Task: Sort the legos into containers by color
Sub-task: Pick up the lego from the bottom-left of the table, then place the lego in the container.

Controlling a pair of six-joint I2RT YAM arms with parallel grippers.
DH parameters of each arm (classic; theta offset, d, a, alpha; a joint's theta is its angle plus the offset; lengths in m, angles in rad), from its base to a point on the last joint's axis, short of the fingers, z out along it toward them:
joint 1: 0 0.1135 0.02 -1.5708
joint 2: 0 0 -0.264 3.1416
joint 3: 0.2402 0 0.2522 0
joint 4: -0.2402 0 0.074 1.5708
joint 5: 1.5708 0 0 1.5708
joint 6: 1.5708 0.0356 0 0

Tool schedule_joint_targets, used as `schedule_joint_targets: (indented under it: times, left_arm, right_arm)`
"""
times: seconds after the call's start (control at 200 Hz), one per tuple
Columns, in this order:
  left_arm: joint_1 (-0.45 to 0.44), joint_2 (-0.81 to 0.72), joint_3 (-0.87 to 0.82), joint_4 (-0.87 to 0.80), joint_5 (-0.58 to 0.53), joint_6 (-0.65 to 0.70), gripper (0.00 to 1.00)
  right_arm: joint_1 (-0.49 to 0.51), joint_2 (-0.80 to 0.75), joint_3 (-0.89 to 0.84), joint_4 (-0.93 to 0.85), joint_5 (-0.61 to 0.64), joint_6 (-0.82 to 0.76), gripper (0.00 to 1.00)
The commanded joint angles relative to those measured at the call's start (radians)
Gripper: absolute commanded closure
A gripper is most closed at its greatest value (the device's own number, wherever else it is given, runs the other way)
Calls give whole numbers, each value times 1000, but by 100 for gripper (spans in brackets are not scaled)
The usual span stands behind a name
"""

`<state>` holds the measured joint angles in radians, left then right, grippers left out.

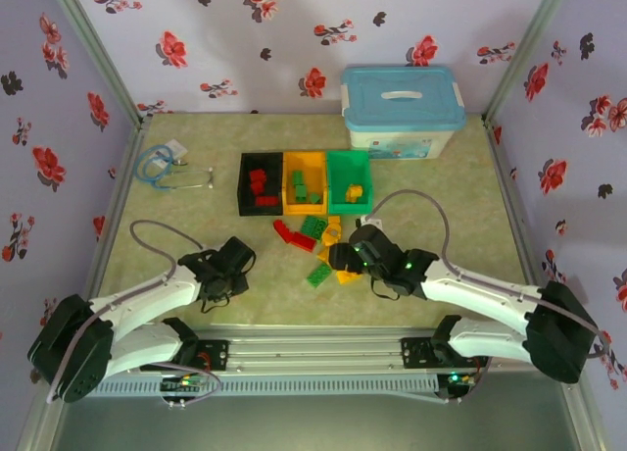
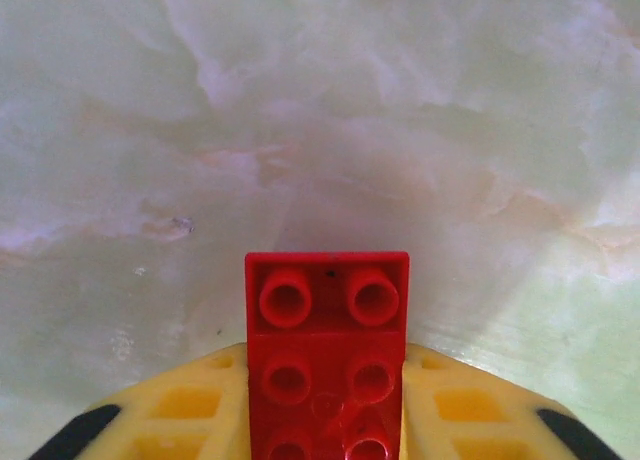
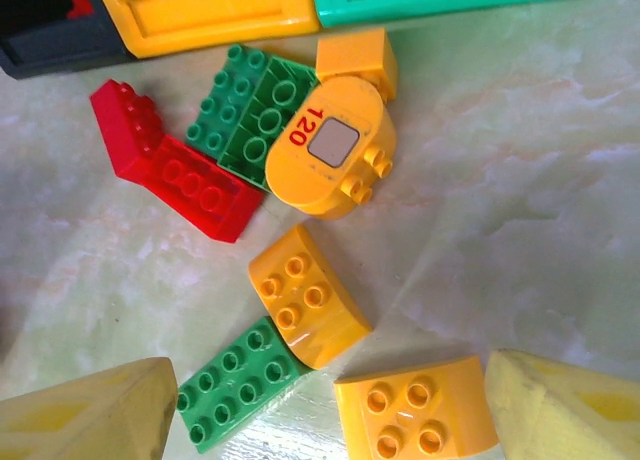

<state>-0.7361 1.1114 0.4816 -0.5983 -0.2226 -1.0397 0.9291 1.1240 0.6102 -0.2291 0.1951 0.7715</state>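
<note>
In the left wrist view my left gripper [image 2: 327, 425] is shut on a red lego [image 2: 327, 330], which pokes out between the yellow fingers [image 2: 190, 410] above bare table. From the top it [image 1: 233, 265] hangs left of the pile. My right gripper [image 1: 349, 256] stands open over the loose legos; its fingers [image 3: 100, 415] straddle a green brick [image 3: 238, 380] and two yellow curved bricks [image 3: 308, 295] [image 3: 415, 405]. Beyond lie a red brick [image 3: 170, 165], a green plate [image 3: 255, 110] and a yellow "120" piece [image 3: 330, 145]. The black [image 1: 245, 186], orange-yellow [image 1: 305, 159] and green [image 1: 349, 157] containers stand in a row and hold some bricks.
A large white box with a light-blue lid [image 1: 402, 111] stands at the back right. A blue stethoscope [image 1: 162, 165] lies at the back left. Floral walls close in the table on three sides.
</note>
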Motion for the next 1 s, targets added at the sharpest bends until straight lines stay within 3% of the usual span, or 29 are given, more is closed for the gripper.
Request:
schedule_joint_targets:
  times: [0.0, 0.13, 0.29, 0.45, 0.67, 0.735, 0.755, 0.79, 0.82, 0.99]
  left_arm:
    - [-6, -1, 50, -16, -49, 33, 80]
    - [11, 5, 154, -47, -75, 102, 84]
    - [123, 81, 339, -11, -37, 237, 85]
    - [256, 322, 618, 22, 40, 376, 85]
    - [334, 686, 1008, -42, 88, 491, 84]
    - [346, 756, 1089, -74, 94, 509, 75]
    - [348, 768, 1106, -76, 96, 513, 66]
    - [349, 778, 1127, -77, 107, 527, 38]
    - [349, 778, 1143, -87, 108, 533, 28]
    - [335, 634, 1106, -82, 107, 533, 23]
  right_arm:
    - [8, -38, -24, -12, 47, 25, 19]
    - [7, -50, -26, -18, 55, 26, 20]
    - [7, -42, -18, -13, 49, 28, 20]
    - [7, -51, -18, -23, 37, 38, 20]
    - [10, -151, -24, -101, 55, 43, 20]
    - [11, -182, -25, -131, 61, 43, 19]
    - [11, -190, -26, -140, 64, 44, 19]
    - [10, -205, -26, -154, 65, 45, 19]
    - [10, -215, -26, -165, 65, 45, 19]
    - [10, -233, -24, -188, 70, 29, 18]
